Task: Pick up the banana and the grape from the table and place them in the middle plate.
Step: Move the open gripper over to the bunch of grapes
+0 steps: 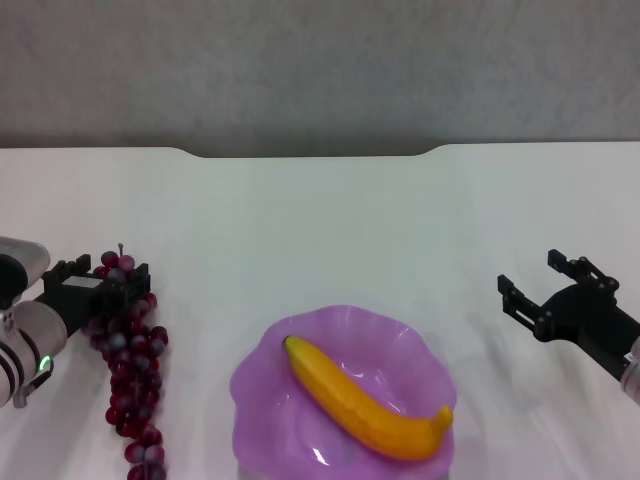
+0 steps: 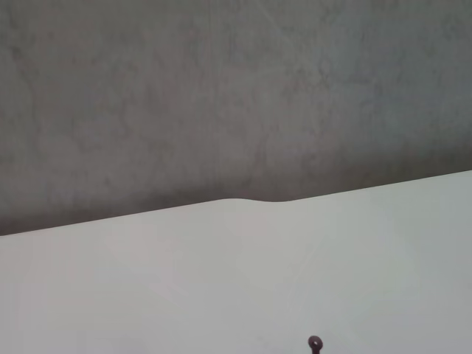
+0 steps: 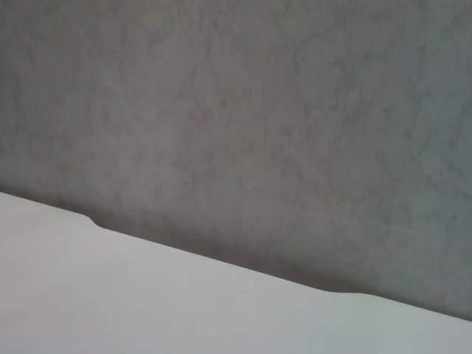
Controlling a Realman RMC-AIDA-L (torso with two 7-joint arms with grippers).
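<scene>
The banana (image 1: 367,400) lies in the plate (image 1: 262,380). Left gripper (image 1: 100,275) jaws straddle the grapes' (image 1: 130,370) top, grip unclear; right gripper (image 1: 537,283) jaws open beside the plate.

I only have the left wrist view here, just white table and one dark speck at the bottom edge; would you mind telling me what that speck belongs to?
Observer: It is the top of the grape, a long bunch lying on the table; the left gripper sits at its upper end.
Operator: Thank you. Has the banana been placed?
Observer: Yes, the banana lies across the middle plate.
Operator: And where is the other arm?
Observer: The right gripper hangs beside the plate, fingers open, holding nothing.
</scene>
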